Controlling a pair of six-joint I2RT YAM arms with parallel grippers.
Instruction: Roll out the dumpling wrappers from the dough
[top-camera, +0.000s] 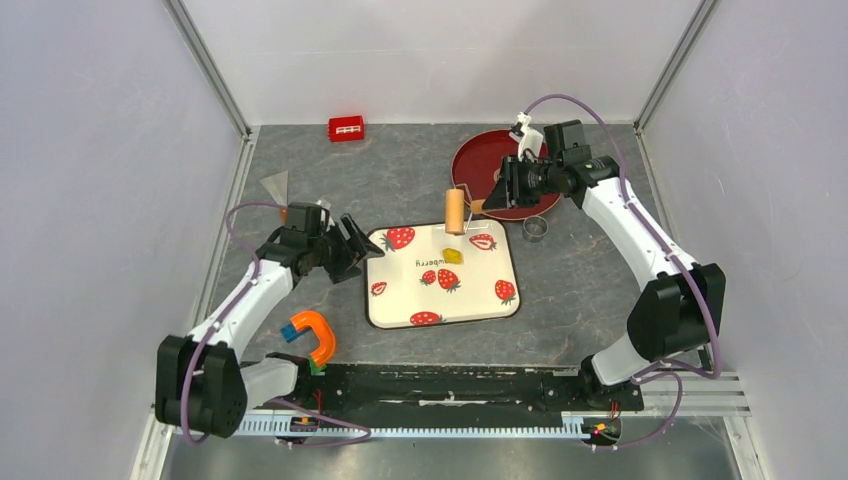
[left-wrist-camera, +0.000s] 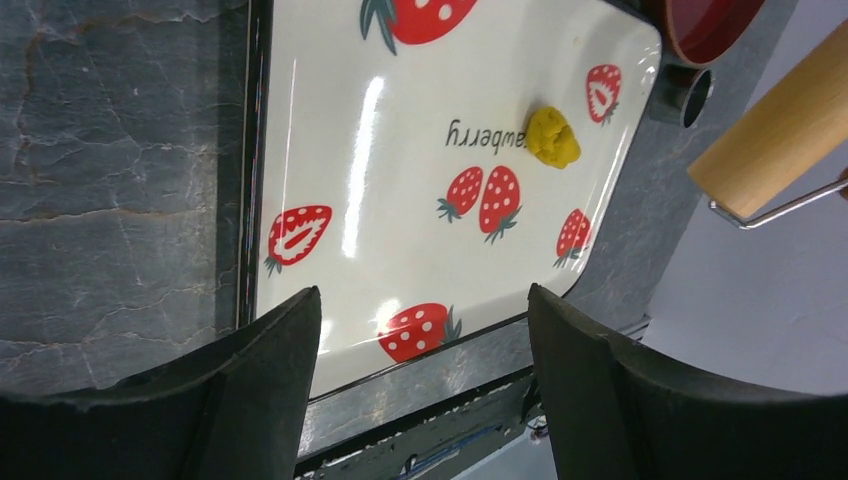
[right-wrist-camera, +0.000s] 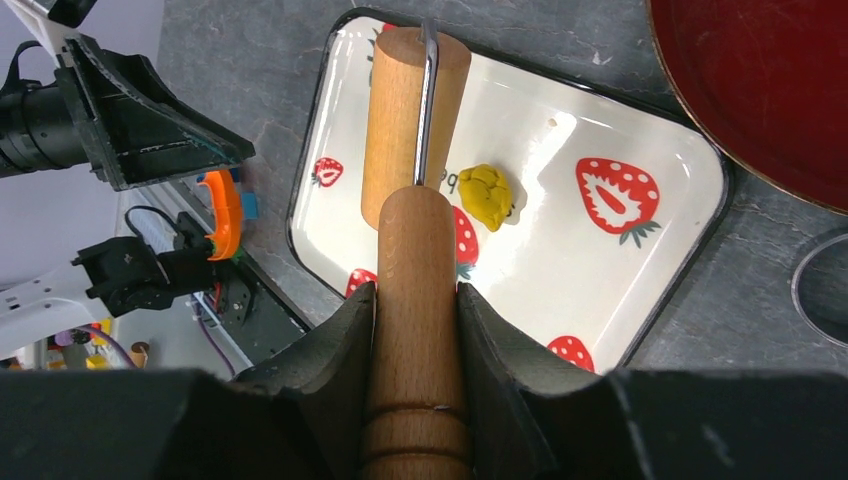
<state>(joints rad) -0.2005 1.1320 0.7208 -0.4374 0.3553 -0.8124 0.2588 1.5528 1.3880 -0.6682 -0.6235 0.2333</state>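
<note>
Dough (top-camera: 453, 255): 1 lump on 1 tray (top-camera: 400, 295); R tool (right-wrist-camera: 415, 305) pinching 1 roller (right-wrist-camera: 395, 120), L tool (left-wrist-camera: 422, 300) spread.

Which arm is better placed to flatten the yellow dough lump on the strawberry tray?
Right. The right end effector is shut on the wooden roller, held near the dough. The left end effector is open and empty at the edge of the tray.

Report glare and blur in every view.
Left wrist: a white glare streak runs down the tray, yet the dough is sharp. Right wrist: only mild sheen on the tray; roller crisp. Top external: even light, soft shadows, no glare.
</note>
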